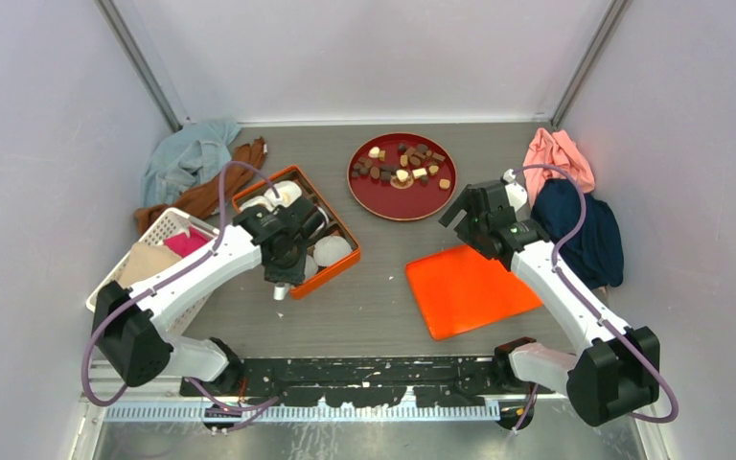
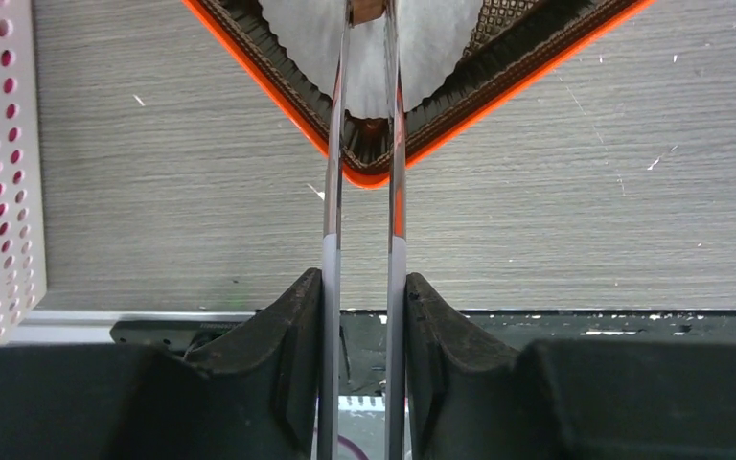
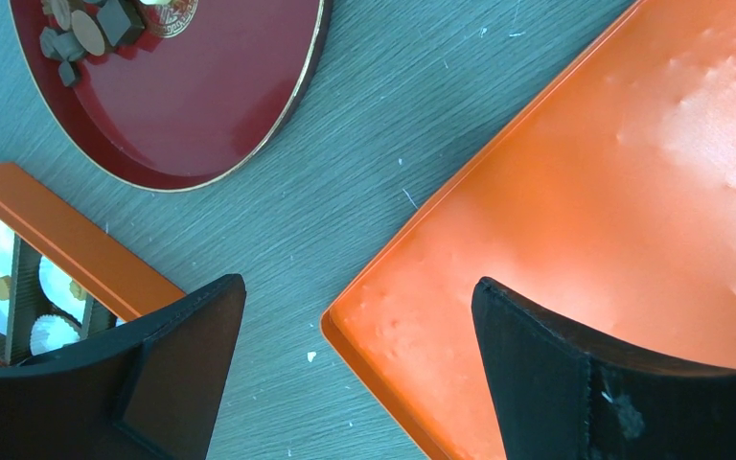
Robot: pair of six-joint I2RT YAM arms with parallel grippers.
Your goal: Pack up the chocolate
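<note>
Several small dark, light brown and cream chocolates (image 1: 401, 165) lie on a round red plate (image 1: 383, 203) at the back middle; they also show in the right wrist view (image 3: 86, 29). An orange compartment box (image 1: 296, 176) with white paper cups (image 1: 332, 251) stands left of it. My left gripper (image 1: 286, 257) hangs over the box, shut on metal tweezers (image 2: 333, 192). The tweezer tips pinch a small brown chocolate (image 2: 368, 10) over a white cup (image 2: 426, 38). My right gripper (image 1: 474, 213) is open and empty, above the table between the plate (image 3: 201, 105) and the orange lid (image 3: 613, 192).
The orange lid (image 1: 470, 287) lies flat at front right. A white perforated basket (image 1: 168, 230) with cloths stands far left, and also shows in the left wrist view (image 2: 0, 172). Blue and brown cloths (image 1: 192, 158) lie at back left; pink and navy cloths (image 1: 575, 206) at right.
</note>
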